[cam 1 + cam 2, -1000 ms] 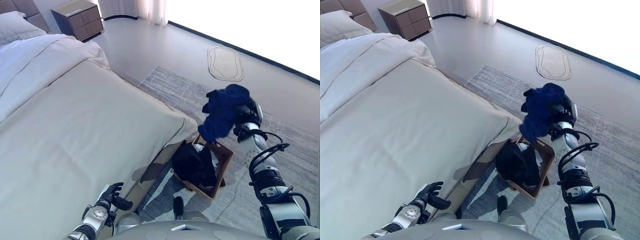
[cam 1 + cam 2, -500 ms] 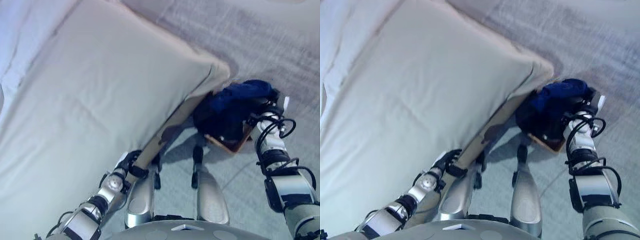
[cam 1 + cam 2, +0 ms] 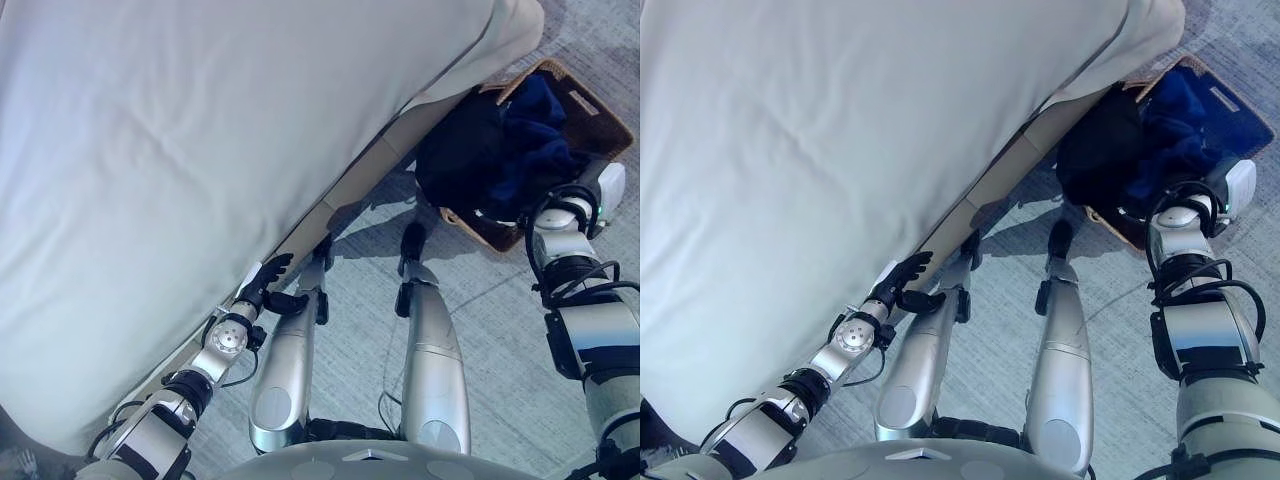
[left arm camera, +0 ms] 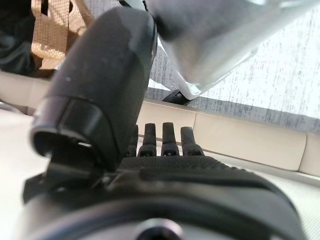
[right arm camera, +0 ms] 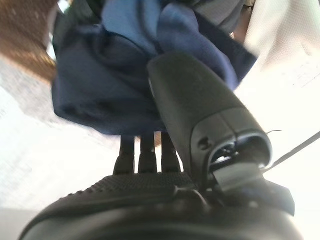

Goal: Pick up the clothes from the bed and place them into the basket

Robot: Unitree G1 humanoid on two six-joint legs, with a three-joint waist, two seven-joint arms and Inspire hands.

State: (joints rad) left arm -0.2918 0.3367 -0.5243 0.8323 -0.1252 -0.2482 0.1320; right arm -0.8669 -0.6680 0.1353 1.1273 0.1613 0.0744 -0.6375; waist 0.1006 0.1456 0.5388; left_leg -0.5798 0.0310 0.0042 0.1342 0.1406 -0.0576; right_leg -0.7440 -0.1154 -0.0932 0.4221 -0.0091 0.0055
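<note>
Right robot hand (image 5: 190,115) pinching the navy blue garment (image 5: 105,75) between thumb and fingers, down at the wicker basket (image 3: 590,100). Garment bunched inside the basket, beside a black piece of clothing (image 3: 460,160) draped over its near side. Basket on the floor against the corner of the bed (image 3: 200,130). Left robot hand (image 3: 268,290) loosely uncurled, holding nothing, low beside the bed's edge.

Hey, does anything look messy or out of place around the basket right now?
Slightly. The black garment bulges over the wicker basket's rim on the bed side rather than lying fully inside. The blue garment sits in the basket by the right hand. Nothing is spilled on the floor.
</note>
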